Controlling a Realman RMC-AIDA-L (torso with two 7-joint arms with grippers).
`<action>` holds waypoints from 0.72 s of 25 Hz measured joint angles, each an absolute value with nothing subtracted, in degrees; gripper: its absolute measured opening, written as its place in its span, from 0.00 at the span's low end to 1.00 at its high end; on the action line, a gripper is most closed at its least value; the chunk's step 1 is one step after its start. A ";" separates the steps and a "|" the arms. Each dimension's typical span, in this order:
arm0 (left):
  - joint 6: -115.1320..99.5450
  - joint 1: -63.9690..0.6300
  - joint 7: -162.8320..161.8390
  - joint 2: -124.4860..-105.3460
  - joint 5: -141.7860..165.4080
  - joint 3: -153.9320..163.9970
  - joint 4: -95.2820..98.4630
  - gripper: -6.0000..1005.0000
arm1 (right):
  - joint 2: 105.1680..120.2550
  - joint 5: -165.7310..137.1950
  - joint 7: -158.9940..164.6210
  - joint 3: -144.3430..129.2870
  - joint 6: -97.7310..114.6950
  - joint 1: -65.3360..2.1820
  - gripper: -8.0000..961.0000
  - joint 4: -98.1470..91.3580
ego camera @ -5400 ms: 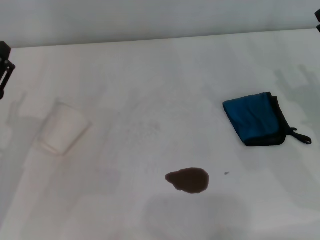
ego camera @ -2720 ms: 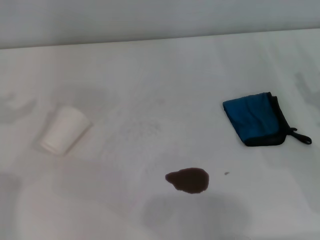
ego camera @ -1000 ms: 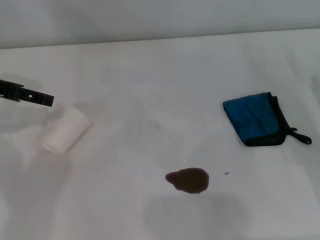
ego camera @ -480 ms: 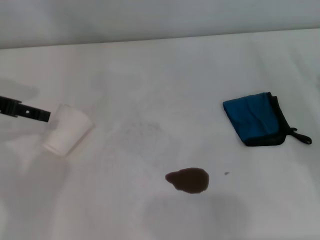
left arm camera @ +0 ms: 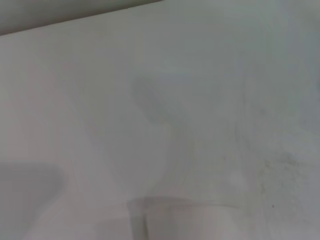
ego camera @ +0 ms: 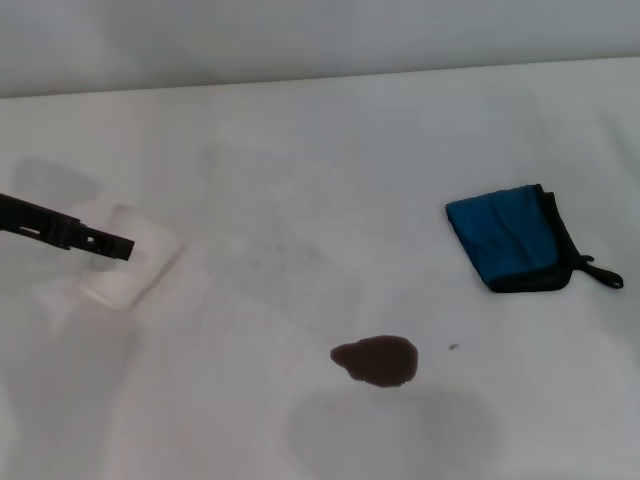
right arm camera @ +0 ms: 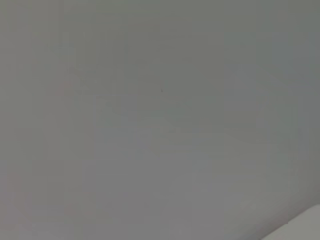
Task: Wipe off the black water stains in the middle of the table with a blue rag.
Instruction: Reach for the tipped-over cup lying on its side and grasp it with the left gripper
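- The blue rag lies folded and flat on the table, on the robot's right side, with its black edging and small loop turned toward the right edge. Nothing touches it.
- The black water stains sit near the middle of the table, closer to the robot than the rag and well apart from it. A tiny dark speck lies just to the right of the main blotch.
- A white paper cup lies on its side on the left part of the table, far from both rag and stain.
- The left gripper reaches in from the left edge as a thin black bar, its tip over the cup. Whether it is open or closed I cannot tell.
- The left wrist view shows only bare tabletop, with a pale cup-like shape, probably the cup, at the lower edge.
- The right gripper is out of sight; its wrist view shows only a blank grey surface.
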State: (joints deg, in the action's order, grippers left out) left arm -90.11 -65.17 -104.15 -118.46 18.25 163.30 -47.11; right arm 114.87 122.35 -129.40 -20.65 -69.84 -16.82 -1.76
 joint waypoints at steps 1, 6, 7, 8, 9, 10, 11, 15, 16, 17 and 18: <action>-89.63 -65.18 -104.15 -118.49 18.53 163.30 -46.49 0.87 | 114.89 122.35 -129.33 -20.65 -69.84 -16.83 0.89 -1.57; -87.07 -66.16 -104.21 -118.34 22.25 163.30 -44.19 0.87 | 114.95 122.40 -128.82 -20.08 -70.02 -16.59 0.89 -0.80; -86.86 -66.35 -104.27 -118.34 22.47 163.30 -44.12 0.87 | 114.96 122.46 -128.80 -19.92 -70.23 -16.56 0.89 -0.59; -86.72 -66.48 -104.35 -118.34 22.54 163.27 -44.02 0.87 | 114.96 122.50 -128.78 -19.82 -70.51 -16.54 0.89 -0.39; -86.63 -66.51 -104.43 -118.38 22.53 163.26 -43.83 0.87 | 114.98 122.54 -128.77 -19.81 -71.20 -16.53 0.89 -0.13; -86.36 -66.52 -104.58 -118.43 22.52 163.23 -43.48 0.87 | 115.00 122.56 -128.82 -19.82 -72.07 -16.56 0.89 0.34; -85.93 -66.42 -104.83 -118.55 22.53 163.21 -42.76 0.87 | 115.02 122.56 -128.96 -19.91 -72.95 -16.63 0.89 0.79; -83.81 -66.15 -105.80 -118.52 22.38 163.21 -39.53 0.87 | 115.06 122.36 -129.28 -20.51 -74.50 -17.03 0.89 1.66; -83.25 -66.18 -106.05 -118.49 22.31 163.21 -38.58 0.87 | 115.05 122.35 -129.29 -20.52 -74.63 -17.11 0.89 1.80; -82.86 -66.30 -106.30 -118.49 22.40 163.21 -37.88 0.87 | 115.05 122.34 -129.29 -20.51 -74.72 -17.16 0.89 1.85; -82.56 -66.46 -106.48 -118.49 22.61 163.21 -37.39 0.87 | 115.05 122.33 -129.30 -20.46 -74.84 -17.18 0.89 1.85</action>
